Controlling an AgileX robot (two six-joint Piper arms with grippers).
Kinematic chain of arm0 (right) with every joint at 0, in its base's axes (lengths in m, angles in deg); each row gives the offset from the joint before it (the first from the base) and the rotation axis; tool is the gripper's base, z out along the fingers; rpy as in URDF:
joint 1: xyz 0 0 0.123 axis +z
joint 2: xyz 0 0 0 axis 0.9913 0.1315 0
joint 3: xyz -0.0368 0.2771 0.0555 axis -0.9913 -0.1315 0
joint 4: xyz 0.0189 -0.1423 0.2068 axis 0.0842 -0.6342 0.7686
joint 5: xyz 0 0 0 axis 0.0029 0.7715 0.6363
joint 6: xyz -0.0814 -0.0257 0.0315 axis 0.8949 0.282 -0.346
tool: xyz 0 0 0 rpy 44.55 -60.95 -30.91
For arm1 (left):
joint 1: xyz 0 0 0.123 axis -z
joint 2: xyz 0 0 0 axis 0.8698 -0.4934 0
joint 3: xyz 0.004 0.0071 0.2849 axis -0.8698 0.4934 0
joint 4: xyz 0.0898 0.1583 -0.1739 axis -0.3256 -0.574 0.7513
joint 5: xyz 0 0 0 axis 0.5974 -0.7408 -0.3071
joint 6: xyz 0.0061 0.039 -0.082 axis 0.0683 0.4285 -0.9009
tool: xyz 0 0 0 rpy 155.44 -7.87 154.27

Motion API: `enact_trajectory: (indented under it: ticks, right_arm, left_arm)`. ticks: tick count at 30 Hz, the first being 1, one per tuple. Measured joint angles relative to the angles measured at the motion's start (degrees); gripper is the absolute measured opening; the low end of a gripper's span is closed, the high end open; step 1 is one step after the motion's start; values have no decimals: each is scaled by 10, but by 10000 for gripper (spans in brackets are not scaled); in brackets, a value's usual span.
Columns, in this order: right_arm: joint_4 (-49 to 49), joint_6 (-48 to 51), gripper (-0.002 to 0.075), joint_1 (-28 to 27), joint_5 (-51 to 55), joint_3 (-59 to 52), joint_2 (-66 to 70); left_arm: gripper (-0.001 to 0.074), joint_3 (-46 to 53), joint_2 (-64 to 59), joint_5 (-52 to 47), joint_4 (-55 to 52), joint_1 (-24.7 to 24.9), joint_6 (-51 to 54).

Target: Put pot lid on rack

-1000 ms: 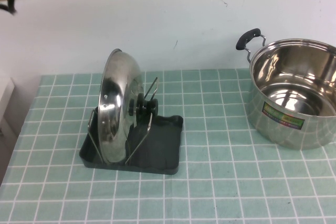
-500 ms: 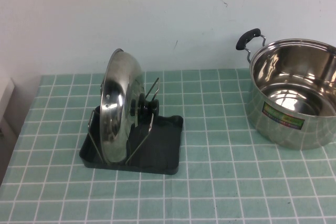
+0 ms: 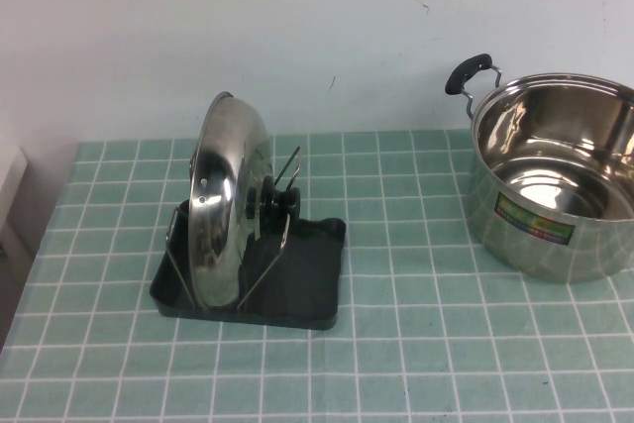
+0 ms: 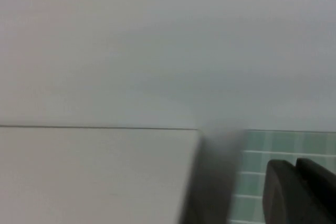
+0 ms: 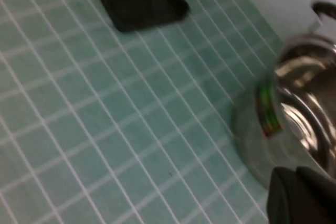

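We saw the lid upright in the rack, near the bench's left edge. Left gripper and right gripper: both were shut, holding nothing.

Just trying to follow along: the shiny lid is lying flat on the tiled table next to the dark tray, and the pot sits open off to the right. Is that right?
Not quite. The lid is not flat on the table; it stands on edge in the dark tray, propped by its wire holders, as the high view shows. The pot does sit open to the right. Neither hand appears in that view; only a dark corner shows in each wrist view.

Even soft light, pot lid glare, blurred wrist views
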Motion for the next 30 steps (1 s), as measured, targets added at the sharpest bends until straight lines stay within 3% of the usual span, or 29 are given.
enact_trajectory:
  ticks: [5,12,23,30]
  right_arm:
    - [85,61,-1,0,-70,-63,-20]
    - [104,71,-1,0,-158,-168,-104]
    - [140,71,-1,0,-142,-274,-172]
    - [140,71,-1,0,-141,-275,-172]
  left_arm:
    - [-1,4,52,40,262,57,160]
    - [-1,107,135,132,498,145,338]
    - [-2,429,272,401,593,214,362]
    - [-2,492,315,462,596,218,363]
